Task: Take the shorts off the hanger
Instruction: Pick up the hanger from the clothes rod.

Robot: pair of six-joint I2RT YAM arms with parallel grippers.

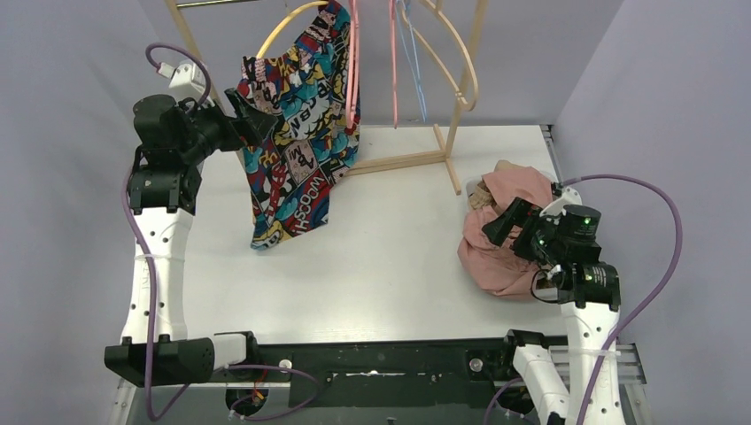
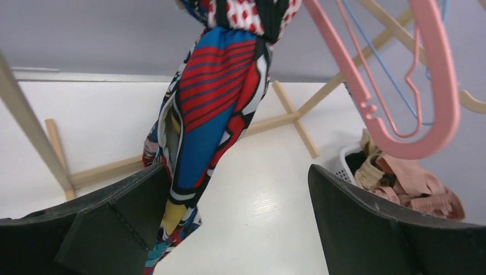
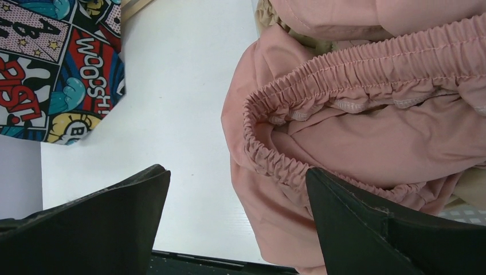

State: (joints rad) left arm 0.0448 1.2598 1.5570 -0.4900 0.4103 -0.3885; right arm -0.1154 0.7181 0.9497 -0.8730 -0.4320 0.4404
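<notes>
Left arm raised, fingers spread near shorts

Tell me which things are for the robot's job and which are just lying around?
For the job: comic-print shorts, their hanger, left gripper, open beside them.

Just lying about: pink shorts, already off and piled; empty pink hanger; wooden rack; right gripper, open over the pile.

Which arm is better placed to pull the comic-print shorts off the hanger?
Left. The left tool, open, is beside the hanging comic shorts; the right tool is over the pink shorts, across the table.
</notes>
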